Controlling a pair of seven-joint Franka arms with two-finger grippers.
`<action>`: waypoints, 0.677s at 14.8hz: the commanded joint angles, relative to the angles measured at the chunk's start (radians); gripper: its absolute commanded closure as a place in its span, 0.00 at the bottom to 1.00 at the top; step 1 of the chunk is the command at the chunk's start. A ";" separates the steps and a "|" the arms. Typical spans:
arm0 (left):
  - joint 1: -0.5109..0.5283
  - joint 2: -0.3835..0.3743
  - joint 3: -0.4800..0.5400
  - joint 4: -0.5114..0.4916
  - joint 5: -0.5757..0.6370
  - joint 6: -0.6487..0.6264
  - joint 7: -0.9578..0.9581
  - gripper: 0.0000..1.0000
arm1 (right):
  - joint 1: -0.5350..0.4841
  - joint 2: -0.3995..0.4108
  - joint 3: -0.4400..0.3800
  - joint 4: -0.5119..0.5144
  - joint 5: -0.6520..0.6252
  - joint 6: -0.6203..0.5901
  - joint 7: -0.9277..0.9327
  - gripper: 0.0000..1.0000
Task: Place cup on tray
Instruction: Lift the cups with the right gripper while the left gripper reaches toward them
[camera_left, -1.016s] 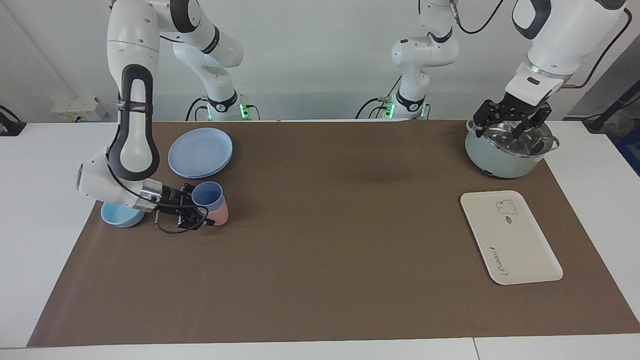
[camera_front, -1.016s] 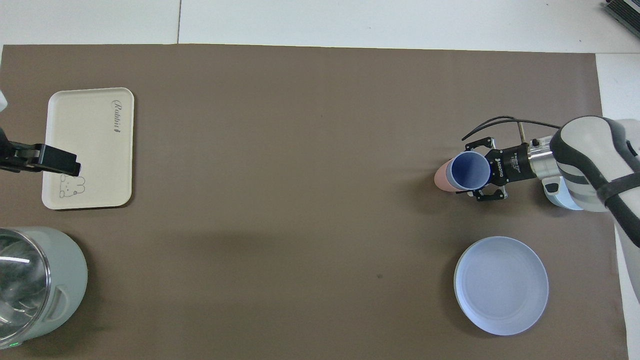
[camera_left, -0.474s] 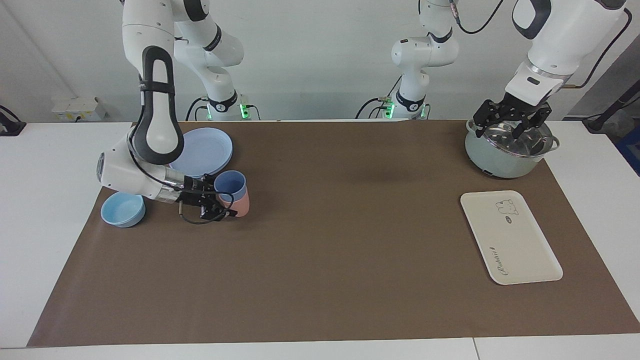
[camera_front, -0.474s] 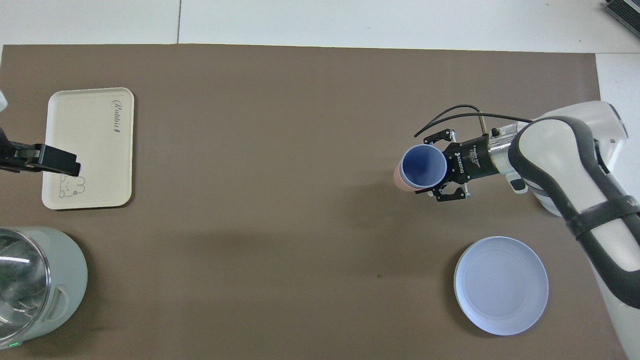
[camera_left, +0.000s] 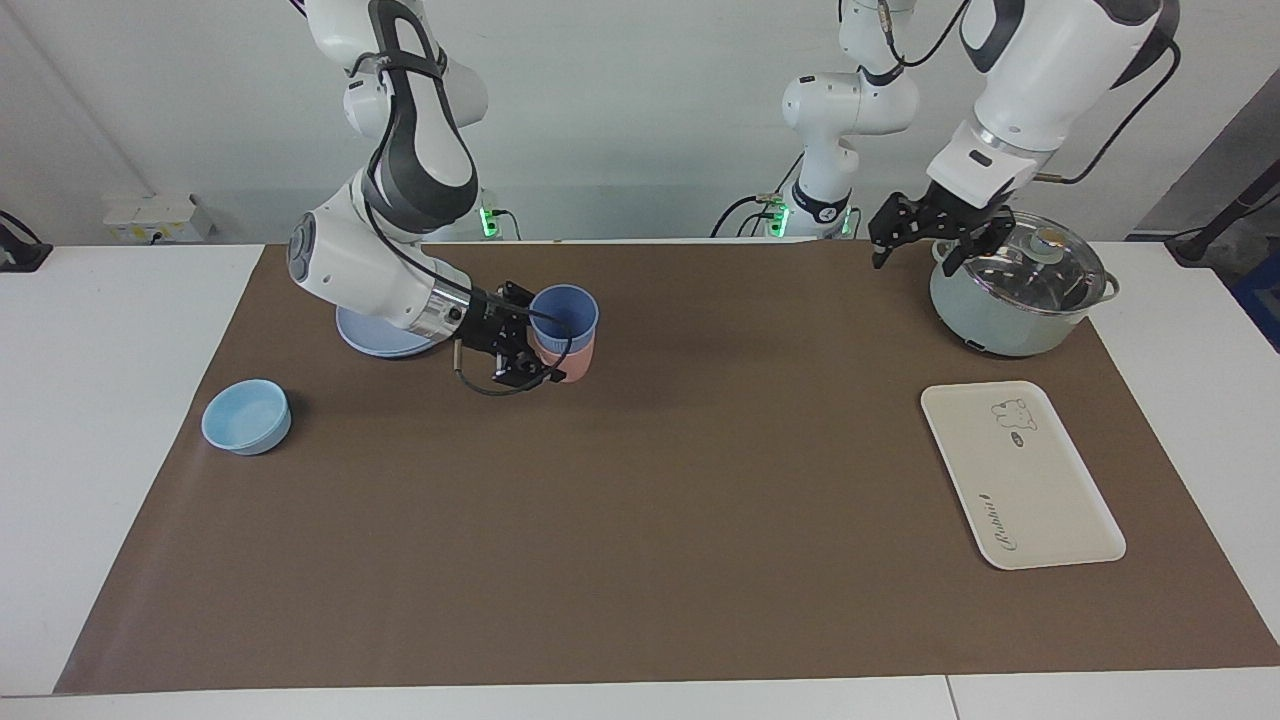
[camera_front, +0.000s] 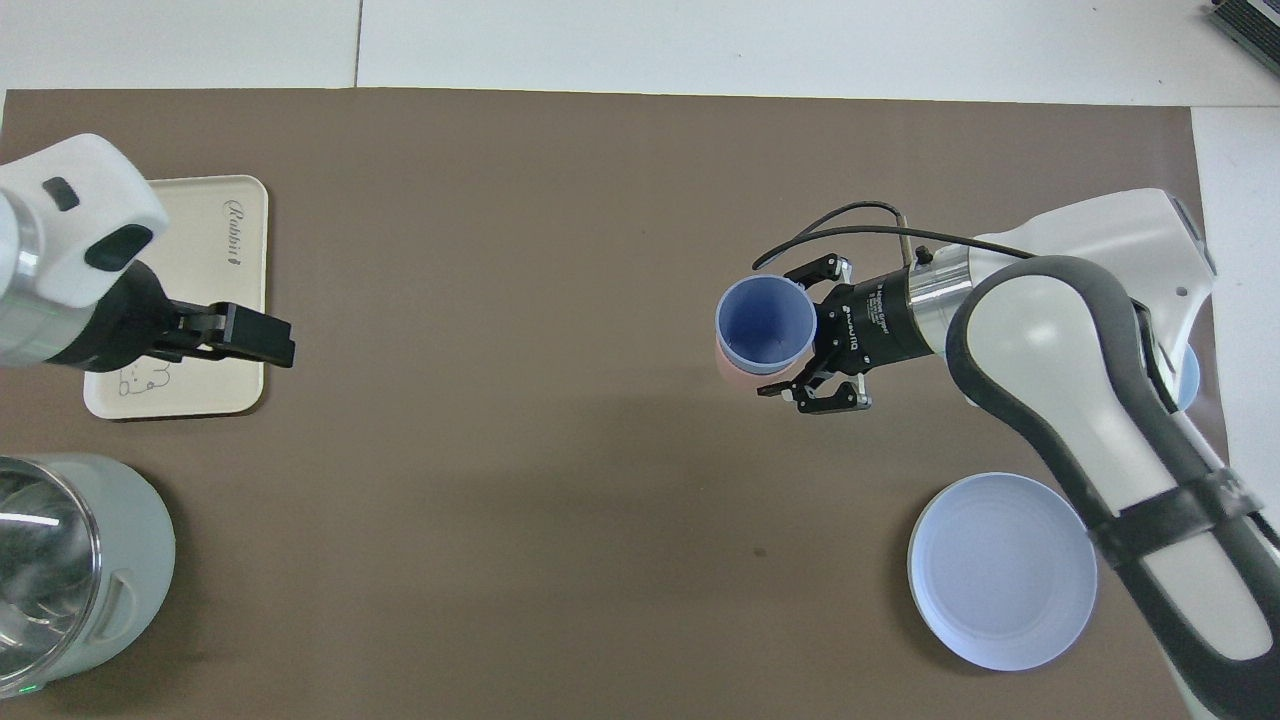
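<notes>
The periwinkle-blue cup (camera_left: 565, 305) sits nested in a salmon-pink tumbler (camera_left: 575, 362), whose lower part shows under it. My right gripper (camera_left: 545, 345) is shut on this stack from the side and holds it upright above the brown mat, toward the right arm's end. In the overhead view the cup (camera_front: 765, 322) shows its open mouth in the right gripper (camera_front: 780, 335). The cream tray (camera_left: 1020, 480) lies flat at the left arm's end, with nothing on it. My left gripper (camera_left: 925, 235) is open and empty in the air beside the pot; from overhead the left gripper (camera_front: 255, 340) is over the tray's (camera_front: 190, 260) edge.
A pale green pot with a glass lid (camera_left: 1015, 300) stands nearer the robots than the tray. A round blue plate (camera_left: 375, 340) lies under the right arm, and a light-blue bowl (camera_left: 247, 415) sits at the right arm's end.
The right gripper has carried the stacked cups up and toward the middle of the table, away from the bowl. The left gripper has moved off the pot toward the table's middle.
</notes>
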 joint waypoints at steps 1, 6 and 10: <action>-0.154 -0.062 0.013 -0.129 -0.019 0.194 -0.258 0.00 | 0.028 -0.010 0.001 0.012 -0.057 0.022 0.063 1.00; -0.309 -0.047 0.012 -0.176 -0.058 0.490 -0.642 0.00 | 0.080 -0.006 0.001 0.001 -0.076 0.131 0.070 1.00; -0.392 0.028 0.013 -0.165 -0.098 0.673 -0.831 0.06 | 0.097 -0.005 0.001 0.003 -0.099 0.140 0.071 1.00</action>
